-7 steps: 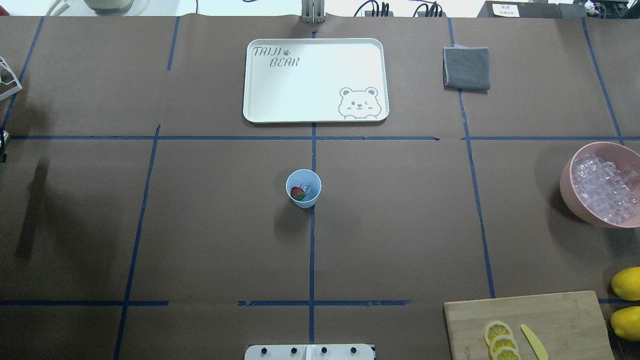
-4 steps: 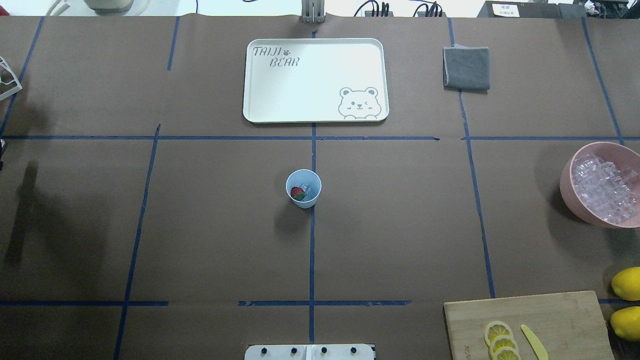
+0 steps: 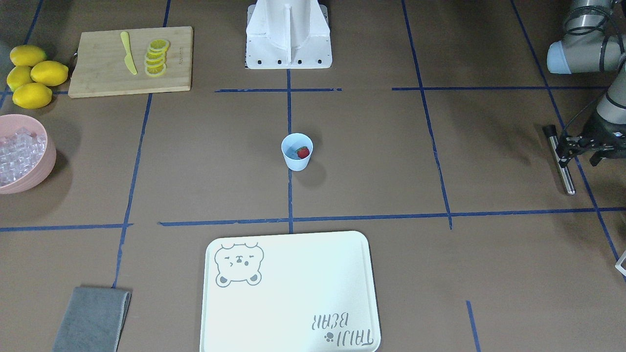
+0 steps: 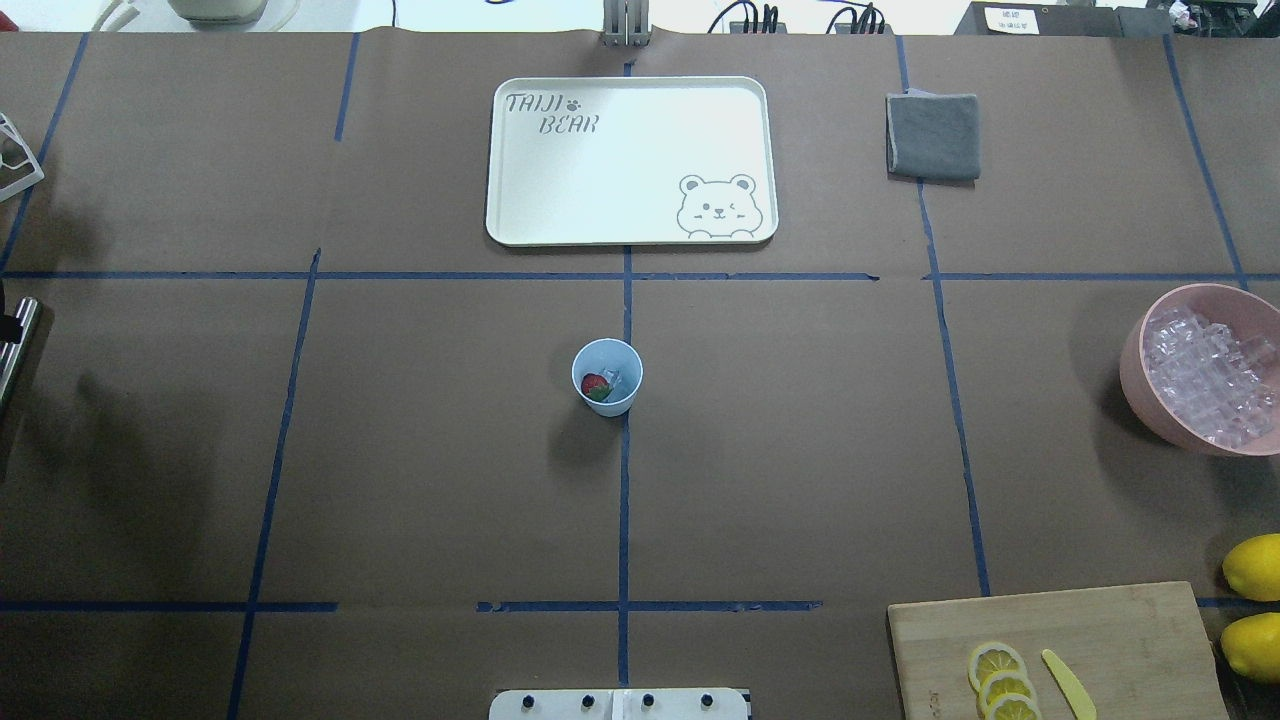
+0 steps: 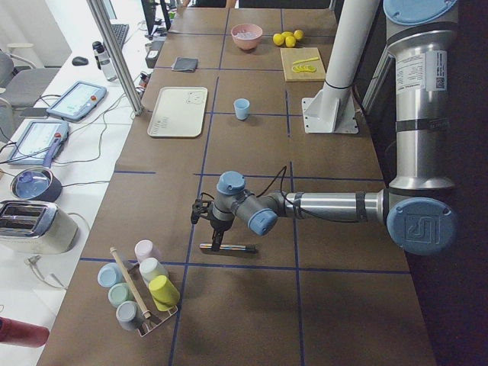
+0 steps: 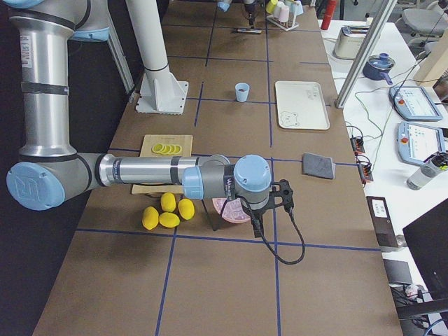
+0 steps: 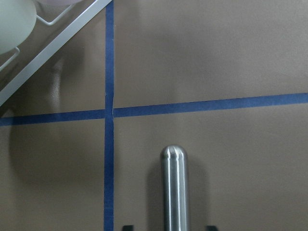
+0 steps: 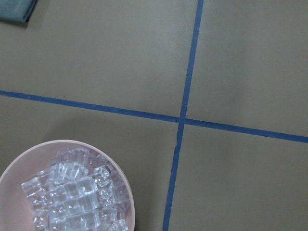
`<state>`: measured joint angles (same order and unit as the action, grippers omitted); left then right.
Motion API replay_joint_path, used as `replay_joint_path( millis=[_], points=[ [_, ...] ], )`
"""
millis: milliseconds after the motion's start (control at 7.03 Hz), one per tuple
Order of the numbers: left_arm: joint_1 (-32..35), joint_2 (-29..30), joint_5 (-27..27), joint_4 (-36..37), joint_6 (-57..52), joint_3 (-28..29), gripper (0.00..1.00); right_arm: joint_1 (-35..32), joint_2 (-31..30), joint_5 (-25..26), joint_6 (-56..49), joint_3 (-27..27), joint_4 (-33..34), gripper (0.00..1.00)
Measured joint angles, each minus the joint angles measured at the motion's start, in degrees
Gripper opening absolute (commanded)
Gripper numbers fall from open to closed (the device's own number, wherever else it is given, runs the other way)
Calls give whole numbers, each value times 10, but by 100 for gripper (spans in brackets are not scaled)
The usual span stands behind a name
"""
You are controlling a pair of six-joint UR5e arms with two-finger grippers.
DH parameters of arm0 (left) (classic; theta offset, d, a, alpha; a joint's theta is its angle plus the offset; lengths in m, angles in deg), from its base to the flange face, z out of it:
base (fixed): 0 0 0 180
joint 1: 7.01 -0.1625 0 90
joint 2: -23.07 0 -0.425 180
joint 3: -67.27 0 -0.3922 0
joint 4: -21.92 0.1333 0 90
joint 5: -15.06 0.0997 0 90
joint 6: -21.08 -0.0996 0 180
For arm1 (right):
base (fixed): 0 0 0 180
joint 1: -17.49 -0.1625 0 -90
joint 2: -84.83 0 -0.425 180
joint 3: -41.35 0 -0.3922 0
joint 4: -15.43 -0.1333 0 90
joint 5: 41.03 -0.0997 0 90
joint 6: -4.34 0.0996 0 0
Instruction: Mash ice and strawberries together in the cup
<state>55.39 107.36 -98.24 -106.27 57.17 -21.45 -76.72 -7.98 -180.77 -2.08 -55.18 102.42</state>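
The light blue cup (image 4: 607, 377) (image 3: 297, 151) stands upright at the table's centre. Inside it lie a red strawberry (image 4: 594, 384) (image 3: 303, 152) and a piece of ice (image 4: 611, 379). More ice (image 4: 1210, 380) (image 8: 72, 192) fills the pink bowl (image 4: 1135, 340) at the right edge. My left gripper (image 3: 562, 149) is far to the left of the cup, open above a metal rod (image 3: 563, 168) (image 7: 174, 192) (image 4: 18, 335) that lies on the table. My right gripper (image 6: 257, 225) hangs above the pink bowl; it is open.
A white bear tray (image 4: 520, 200) and a folded grey cloth (image 4: 932, 135) lie at the far side. A cutting board (image 4: 1130, 630) at the near right carries lemon slices (image 4: 1000, 680) and a yellow knife (image 4: 1068, 683), with lemons (image 4: 1255, 565) beside it. A cup rack (image 5: 141, 293) stands near the left arm.
The metal rod has come into the overhead view at its left edge, and the left arm's shadow has shifted. The cup and its contents have not moved.
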Motion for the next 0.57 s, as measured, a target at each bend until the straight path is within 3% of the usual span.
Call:
replay_joint_path(
  millis=[284,569],
  points=[
    [1,1,-10,17,-30,-10,100,0,0,0,0,0,0,100],
    [33,5,-45,153,-147,-78,100,0,-1,0,-1,1,-1,100]
  ],
)
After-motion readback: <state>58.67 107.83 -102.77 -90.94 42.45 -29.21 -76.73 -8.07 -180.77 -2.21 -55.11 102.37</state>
